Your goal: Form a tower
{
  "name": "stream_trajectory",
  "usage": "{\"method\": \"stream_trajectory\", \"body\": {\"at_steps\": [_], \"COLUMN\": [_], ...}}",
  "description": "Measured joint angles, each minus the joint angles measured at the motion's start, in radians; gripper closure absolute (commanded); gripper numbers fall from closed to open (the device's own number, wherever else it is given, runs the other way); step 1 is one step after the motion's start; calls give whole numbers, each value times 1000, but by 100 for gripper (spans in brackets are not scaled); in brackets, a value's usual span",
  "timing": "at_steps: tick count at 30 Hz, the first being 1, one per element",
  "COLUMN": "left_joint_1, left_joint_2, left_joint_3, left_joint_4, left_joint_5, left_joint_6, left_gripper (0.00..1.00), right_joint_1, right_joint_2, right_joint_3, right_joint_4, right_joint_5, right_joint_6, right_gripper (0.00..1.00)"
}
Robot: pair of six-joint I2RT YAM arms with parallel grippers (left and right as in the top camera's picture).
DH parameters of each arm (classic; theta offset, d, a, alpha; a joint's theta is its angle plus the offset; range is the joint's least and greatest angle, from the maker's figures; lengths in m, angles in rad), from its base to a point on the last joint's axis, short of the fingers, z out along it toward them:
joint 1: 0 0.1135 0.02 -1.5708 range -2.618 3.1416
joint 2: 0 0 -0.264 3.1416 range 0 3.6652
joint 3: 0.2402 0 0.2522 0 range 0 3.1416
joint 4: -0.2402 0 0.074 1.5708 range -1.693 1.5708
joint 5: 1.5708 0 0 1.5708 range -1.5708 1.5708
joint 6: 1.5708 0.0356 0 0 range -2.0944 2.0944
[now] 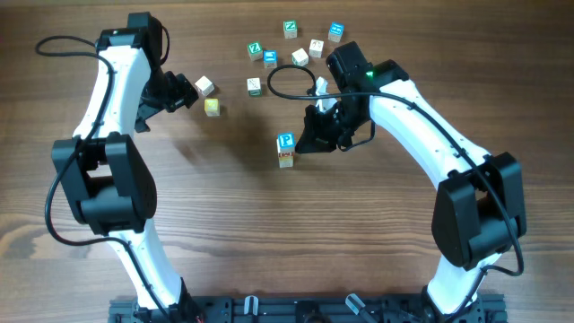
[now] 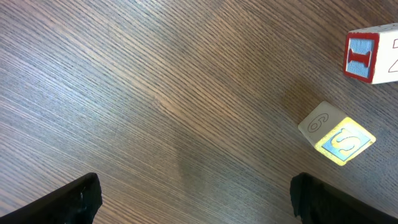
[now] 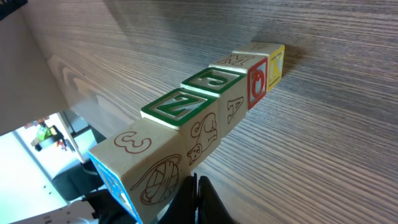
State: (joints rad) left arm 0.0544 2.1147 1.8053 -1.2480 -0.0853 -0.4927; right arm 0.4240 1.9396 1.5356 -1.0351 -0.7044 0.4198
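Overhead view: at the left, the left gripper [image 1: 186,92] hangs over the table [image 1: 179,197] with its jaws wide apart and nothing between them. Just to its right lie two single cubes, a pale cube [image 1: 205,86] and a yellowish cube [image 1: 212,107]. In the left wrist view the yellowish one shows a yellow "S" on blue and a "6", and the other shows a red face. Further right, toward the far side of the table, a group of loose cubes [image 1: 290,29] with green and blue faces lies around a black cable loop [image 1: 287,81]. Near the middle of the table stands the tower [image 1: 285,148], narrow and topped by a blue face. The right gripper [image 1: 303,142] is just beside it on its right, with jaws pressed together and holding nothing. In the right wrist view the closed tips are close by the top cube; I cannot tell whether they touch it.
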Motion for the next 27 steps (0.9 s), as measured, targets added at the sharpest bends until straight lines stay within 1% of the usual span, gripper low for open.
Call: {"method": "stream_trajectory", "body": {"at_steps": [24,27], "left_joint_1": [0,0], "left_joint_2": [0,0], "left_joint_3": [0,0], "left_joint_4": [0,0], "left_joint_5": [0,0], "left_joint_6": [0,0], "left_gripper": [0,0], "right_joint_1": [0,0], "right_joint_2": [0,0], "right_joint_3": [0,0], "right_joint_4": [19,21], "right_joint_5": [-6,48], "right_joint_6": [33,34], "right_gripper": [96,95]}}
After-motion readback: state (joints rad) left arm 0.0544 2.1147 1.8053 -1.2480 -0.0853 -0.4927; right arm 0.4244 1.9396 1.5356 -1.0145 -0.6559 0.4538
